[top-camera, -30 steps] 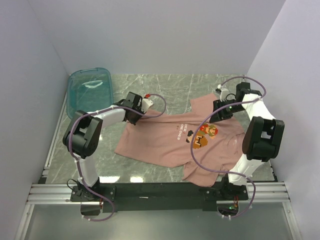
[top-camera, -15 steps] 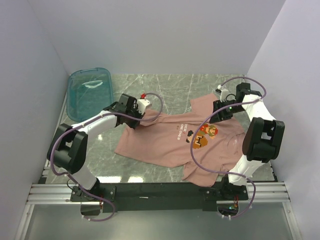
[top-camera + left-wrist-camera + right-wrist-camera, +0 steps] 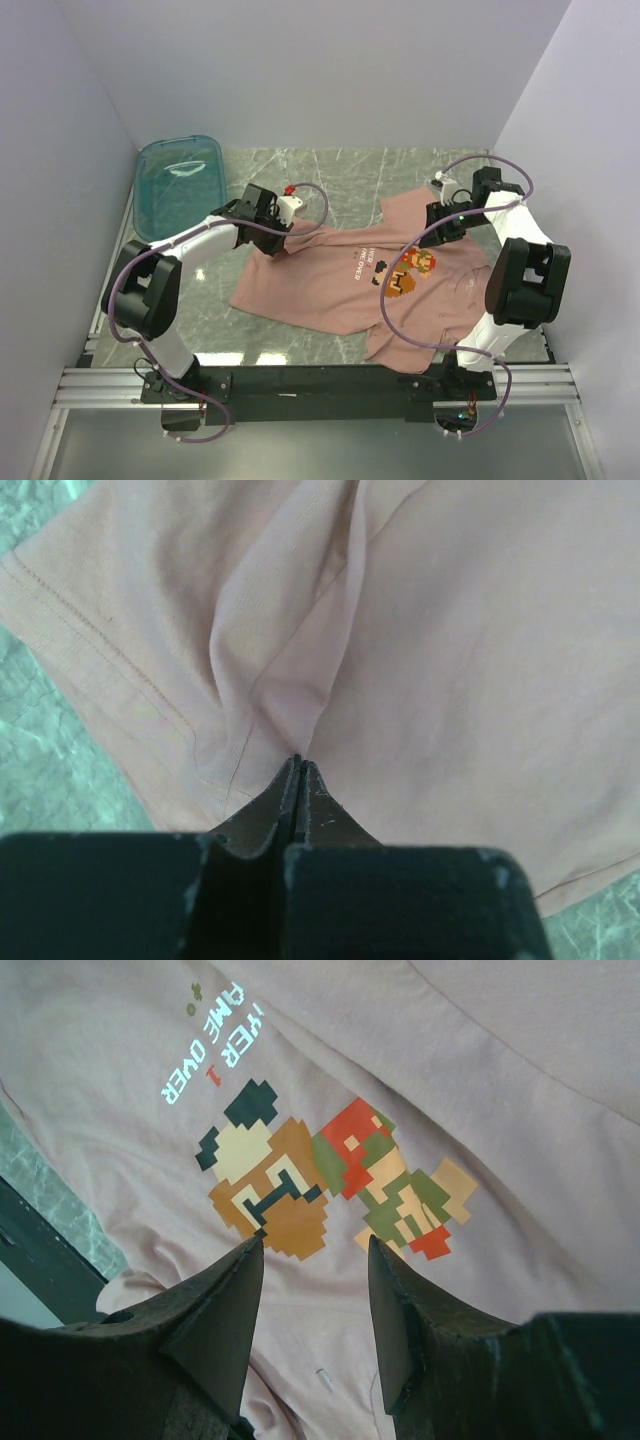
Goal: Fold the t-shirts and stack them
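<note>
the pink t-shirt (image 3: 340, 290) lies spread out on the desk (image 3: 340, 170), from the middle over to the right edge. its front side faces up, so the little block figure print (image 3: 330, 1180) and the white letters (image 3: 215, 1040) show. no part is folded over yet, so i think the folding is just at its start. only this one shirt can be seen, and nothing is stacked.

the left pincer (image 3: 298, 767) is squeezed tight on a small pinch of the cloth, at the far left part of the shirt, near a stitched edge. the cloth bunches up into a ridge where it bites. the right pincer (image 3: 313, 1247) is wide with nothing in it. it hangs over the print, near the far right side of the shirt. i think it has to grab the cloth too before both arms can lift and fold.

the teal tub (image 3: 180, 180) sits in the far left corner, apart from the shirt. all the folds and the stacking are left to do.
</note>
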Tool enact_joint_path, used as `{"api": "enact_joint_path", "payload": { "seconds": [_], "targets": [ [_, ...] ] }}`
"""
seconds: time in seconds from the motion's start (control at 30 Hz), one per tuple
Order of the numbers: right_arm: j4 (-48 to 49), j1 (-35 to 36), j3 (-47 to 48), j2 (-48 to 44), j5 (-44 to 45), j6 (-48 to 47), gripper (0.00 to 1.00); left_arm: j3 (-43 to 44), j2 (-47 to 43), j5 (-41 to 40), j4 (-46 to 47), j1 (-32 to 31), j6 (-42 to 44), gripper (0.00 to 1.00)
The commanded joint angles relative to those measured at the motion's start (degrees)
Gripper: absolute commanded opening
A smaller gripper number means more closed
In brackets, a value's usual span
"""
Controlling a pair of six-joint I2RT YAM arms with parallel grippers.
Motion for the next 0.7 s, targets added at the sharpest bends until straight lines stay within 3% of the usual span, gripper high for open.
{"api": "enact_joint_path", "payload": {
  "seconds": [0.0, 0.67],
  "targets": [
    [1.00, 0.11, -0.98, -3.08, -0.62, -0.95, 0.53, 2.17, 0.24, 2.55, -0.34, -0.15, -0.85, 0.00],
    [0.83, 0.11, 0.60, -1.58, -0.88, -0.42, 0.53, -1.35, -1.08, 2.55, 1.85, -0.06, -2.25, 0.00]
  ]
}}
